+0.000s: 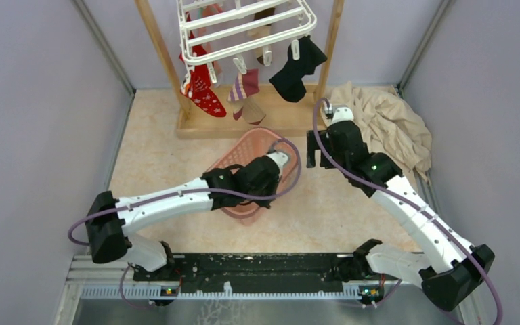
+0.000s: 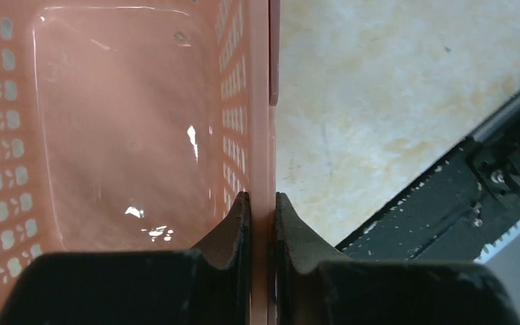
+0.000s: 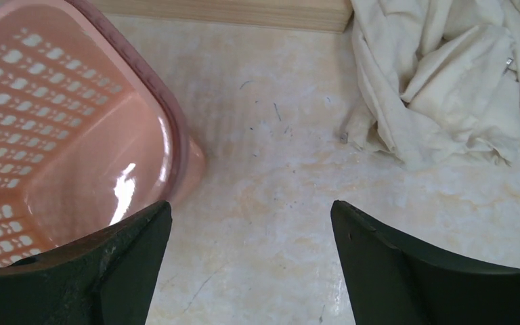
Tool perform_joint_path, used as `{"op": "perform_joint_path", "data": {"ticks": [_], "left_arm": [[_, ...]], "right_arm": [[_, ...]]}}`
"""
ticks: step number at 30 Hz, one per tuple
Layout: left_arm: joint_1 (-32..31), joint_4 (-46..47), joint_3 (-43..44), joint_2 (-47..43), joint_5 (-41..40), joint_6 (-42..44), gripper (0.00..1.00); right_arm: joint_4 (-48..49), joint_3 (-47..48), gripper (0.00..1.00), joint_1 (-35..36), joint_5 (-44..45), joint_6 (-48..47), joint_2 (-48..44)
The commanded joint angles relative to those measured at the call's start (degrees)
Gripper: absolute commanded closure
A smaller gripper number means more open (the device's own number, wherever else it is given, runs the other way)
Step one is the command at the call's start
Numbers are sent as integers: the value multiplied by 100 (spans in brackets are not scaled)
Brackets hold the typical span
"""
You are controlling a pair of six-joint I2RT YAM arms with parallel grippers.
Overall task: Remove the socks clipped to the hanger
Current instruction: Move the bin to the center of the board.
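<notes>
Nearest, my left pincer point(image 2: 263, 223) clamps the wall of the pink basket point(image 2: 244, 101), likely steadying it for socks point(image 1: 206, 95) that hang clipped to the hanger point(image 1: 244, 30) at upper centre; my right pincer point(image 3: 250, 230) gapes empty.

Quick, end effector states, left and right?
Left end effector: closed on the wall of the pink plastic lattice basket.
Right end effector: open, holding nothing.

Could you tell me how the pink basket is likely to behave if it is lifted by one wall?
The pink basket looks like thin lattice plastic with nothing visible inside, so it is probably light. Gripped by the left end effector on one wall only, it would likely tilt and hang unevenly. Its glossy surface may be slippery.
</notes>
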Motion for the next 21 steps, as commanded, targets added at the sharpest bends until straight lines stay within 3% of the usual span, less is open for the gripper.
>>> {"op": "perform_joint_path", "data": {"ticks": [1, 6, 13, 18, 21], "left_arm": [[-448, 739, 254, 439, 685, 743, 100], [-516, 1396, 228, 729, 924, 1683, 100], [-476, 2409, 317, 1133, 1054, 2912, 100], [-376, 2526, 740, 1604, 1863, 3279, 100], [-356, 2585, 974, 1860, 1838, 3275, 90]], "right_arm": [[-257, 472, 11, -174, 623, 291, -212], [-552, 609, 11, -735, 815, 490, -510], [-759, 597, 10, -768, 1205, 586, -765], [-847, 564, 10, -768, 1369, 606, -785], [-863, 529, 8, -769, 1448, 613, -828]]}}
